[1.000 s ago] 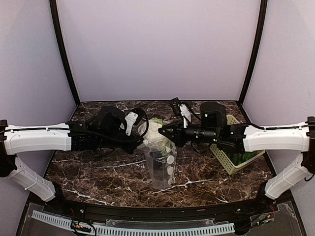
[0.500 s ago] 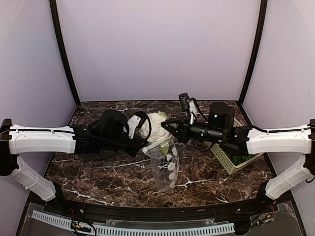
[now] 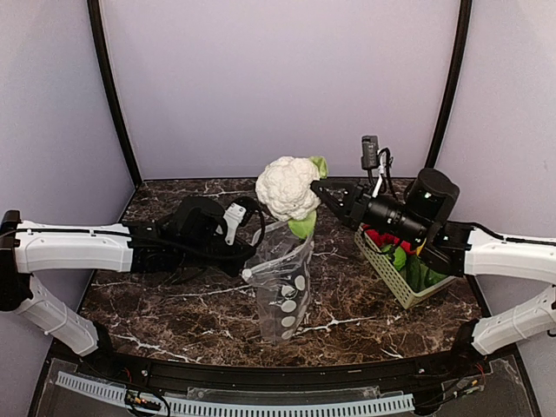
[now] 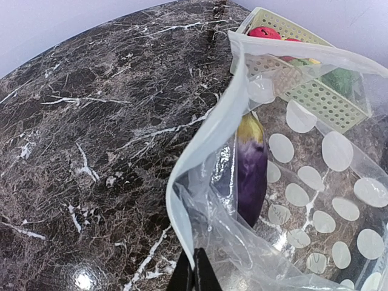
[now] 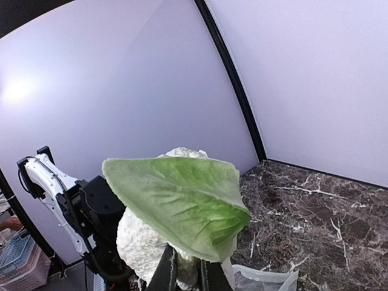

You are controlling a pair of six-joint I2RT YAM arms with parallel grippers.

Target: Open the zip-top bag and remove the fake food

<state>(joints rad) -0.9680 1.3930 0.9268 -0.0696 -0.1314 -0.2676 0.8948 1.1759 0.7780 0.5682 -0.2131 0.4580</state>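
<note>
Bag: clear dotted plastic zip-top bag (image 3: pixel 282 291), mouth open; floppy and slippery, best held at the rim.
Left gripper (image 4: pixel 194 276): pinched closed on that rim.
Food: white toy cauliflower with green leaves (image 3: pixel 285 186), in the air above the bag; probably light and stiff.
Right gripper (image 3: pixel 318 189): closed on a leaf.

No readable text, labels, brands or numbers, zip-top bag (image 3: pixel 282 287) printed with plain pale dots only

cauliflower (image 3: pixel 285 186) lifted clear of zip-top bag (image 3: pixel 283 294), right gripper (image 3: pixel 316 193) raised

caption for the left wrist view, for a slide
Left jaws pinch the rim of the clear dotted plastic bag, a purple toy eggplant inside, pale-green lattice basket behind.
</note>
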